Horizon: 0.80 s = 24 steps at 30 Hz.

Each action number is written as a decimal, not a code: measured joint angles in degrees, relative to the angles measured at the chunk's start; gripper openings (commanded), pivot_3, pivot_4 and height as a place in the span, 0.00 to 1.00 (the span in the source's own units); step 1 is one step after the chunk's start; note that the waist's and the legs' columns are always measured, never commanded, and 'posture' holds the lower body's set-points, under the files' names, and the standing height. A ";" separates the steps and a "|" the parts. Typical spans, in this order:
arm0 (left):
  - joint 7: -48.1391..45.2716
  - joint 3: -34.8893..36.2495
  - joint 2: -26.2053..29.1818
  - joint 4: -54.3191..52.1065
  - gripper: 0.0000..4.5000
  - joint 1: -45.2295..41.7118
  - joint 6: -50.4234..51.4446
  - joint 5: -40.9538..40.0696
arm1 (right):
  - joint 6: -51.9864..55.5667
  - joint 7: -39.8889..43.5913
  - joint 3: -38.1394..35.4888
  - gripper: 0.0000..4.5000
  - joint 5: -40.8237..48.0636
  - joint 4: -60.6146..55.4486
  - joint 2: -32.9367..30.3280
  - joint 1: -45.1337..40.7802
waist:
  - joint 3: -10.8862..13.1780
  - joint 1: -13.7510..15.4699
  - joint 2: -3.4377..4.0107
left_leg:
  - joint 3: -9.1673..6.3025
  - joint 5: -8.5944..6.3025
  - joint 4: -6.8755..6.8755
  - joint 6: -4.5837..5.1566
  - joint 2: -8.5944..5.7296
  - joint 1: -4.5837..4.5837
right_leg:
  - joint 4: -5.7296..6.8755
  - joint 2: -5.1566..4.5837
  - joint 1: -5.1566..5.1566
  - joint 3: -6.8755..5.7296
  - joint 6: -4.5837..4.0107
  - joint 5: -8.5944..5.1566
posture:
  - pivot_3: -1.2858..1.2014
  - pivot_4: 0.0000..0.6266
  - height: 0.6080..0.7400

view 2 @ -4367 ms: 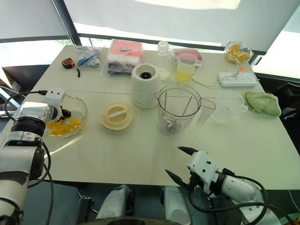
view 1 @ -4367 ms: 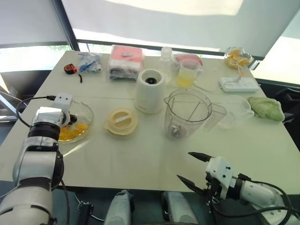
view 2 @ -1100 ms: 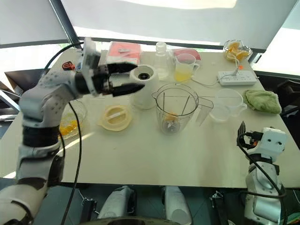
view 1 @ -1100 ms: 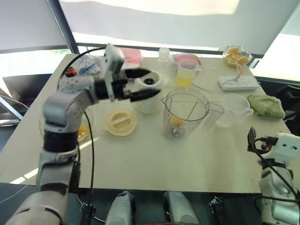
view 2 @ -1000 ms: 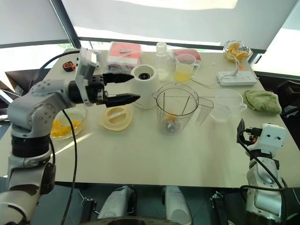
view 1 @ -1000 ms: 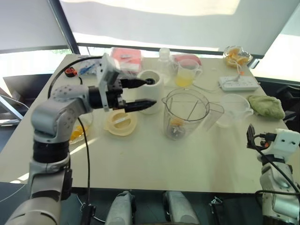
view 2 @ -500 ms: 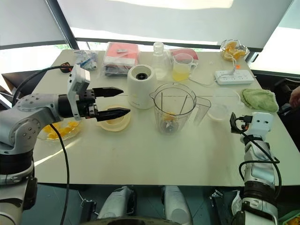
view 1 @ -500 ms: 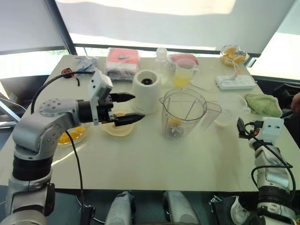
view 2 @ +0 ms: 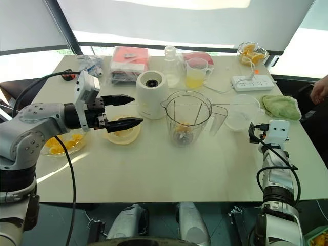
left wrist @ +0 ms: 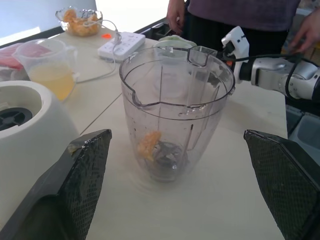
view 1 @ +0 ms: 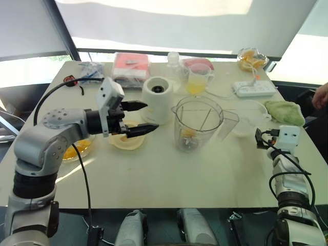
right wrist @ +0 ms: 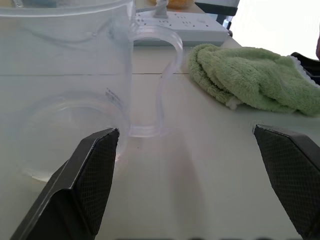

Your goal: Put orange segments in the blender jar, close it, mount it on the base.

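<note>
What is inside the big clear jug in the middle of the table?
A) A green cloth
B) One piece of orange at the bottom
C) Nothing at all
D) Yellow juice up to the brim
B: a single orange segment lies beside the blades at the bottom of the otherwise empty blender jar.

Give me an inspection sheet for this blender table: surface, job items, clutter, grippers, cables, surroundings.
Surface: pale table, no spills seen.
Job's things: blender jar upright, uncovered, one orange segment inside; lid flat on the table; base beyond it; bowl of segments at the left.
Clutter: juice cup, empty jug, green cloth, power strip, red packet.
Grippers: left gripper open above the lid; right gripper open, facing the empty jug.
Cables: black cable hangs from the left arm across the table.
Surroundings: person's hand at the right edge; blinds behind.
</note>
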 measured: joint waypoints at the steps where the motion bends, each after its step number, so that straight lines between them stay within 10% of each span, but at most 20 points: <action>1: 0.09 -0.05 0.09 -0.25 0.98 0.86 -0.26 0.02 | -0.60 -1.04 -0.10 1.00 -0.03 0.34 -0.02 -0.07 | 0.00 -0.07 0.00 | 0.00 0.00 0.00 0.00 0.00 0.00 | 0.00 0.00 0.00 0.00 0.00 0.00 | 0.52 0.24 1.00; 24: 1.11 -1.21 2.67 -1.76 0.98 2.31 -0.56 -0.47 | -8.20 -3.52 2.83 1.00 -2.54 21.32 -1.65 -12.21 | 0.02 -0.29 -0.01 | 0.03 0.00 -0.05 0.00 0.00 -0.02 | -0.16 0.01 0.00 0.05 -0.08 -0.03 | 0.52 0.24 1.00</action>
